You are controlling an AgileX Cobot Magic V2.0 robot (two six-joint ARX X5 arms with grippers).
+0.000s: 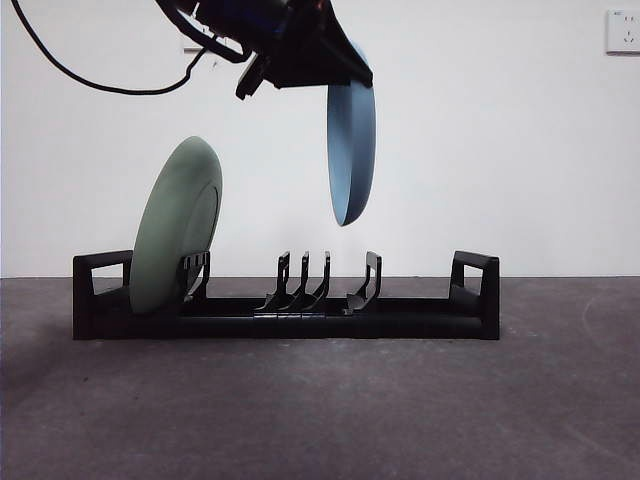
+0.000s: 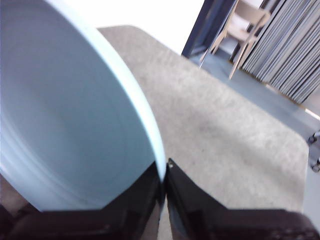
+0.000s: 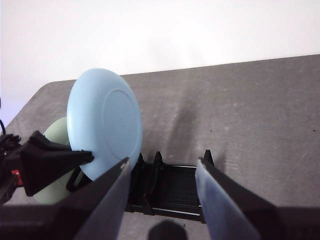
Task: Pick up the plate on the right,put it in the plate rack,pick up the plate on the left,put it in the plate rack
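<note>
A light blue plate (image 1: 352, 140) hangs on edge above the black plate rack (image 1: 290, 318), over its middle prongs. My left gripper (image 1: 340, 75) comes in from above and is shut on the plate's upper rim; the left wrist view shows the blue plate (image 2: 65, 125) pinched in the left gripper (image 2: 164, 175). A pale green plate (image 1: 175, 228) stands leaning in the rack's left end. My right gripper (image 3: 162, 165) is open and holds nothing, set back from the rack (image 3: 170, 187) and facing the blue plate (image 3: 105, 122); the green plate (image 3: 55, 135) peeks out behind it.
The dark grey table (image 1: 320, 420) spreads in front of the rack. A black cable (image 1: 100, 85) loops down from the arm at the upper left. A wall socket (image 1: 622, 30) is at the top right. A chair (image 2: 247, 25) stands beyond the table.
</note>
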